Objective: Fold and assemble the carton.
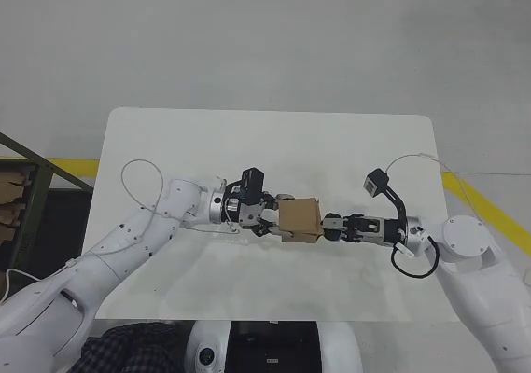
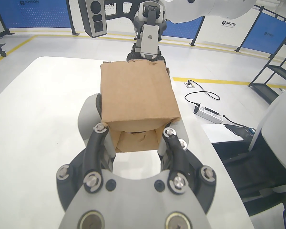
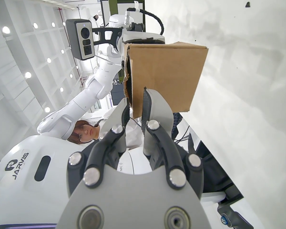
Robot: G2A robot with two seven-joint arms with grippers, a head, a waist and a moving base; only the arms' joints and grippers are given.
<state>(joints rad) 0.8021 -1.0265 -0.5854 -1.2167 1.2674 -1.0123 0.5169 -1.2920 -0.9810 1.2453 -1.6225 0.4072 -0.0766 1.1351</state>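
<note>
The carton (image 1: 299, 221) is held between both grippers, well above the table (image 1: 246, 140), over its middle toward the front edge. The left gripper (image 2: 133, 129) is closed across one open end. The right gripper (image 3: 135, 101) is part open at the other end. The cardboard is judged light, thin and easily crushed or torn, so it is best held near its creases. A folded-in flap is seen inside the open end.

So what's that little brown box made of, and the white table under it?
The carton looks like plain brown cardboard, matt and unprinted; the ragged, fibrous edge in the right wrist view suggests corrugated board. The table top is smooth, white and faintly reflective, probably laminate or painted board, but the look leaves that open.
</note>
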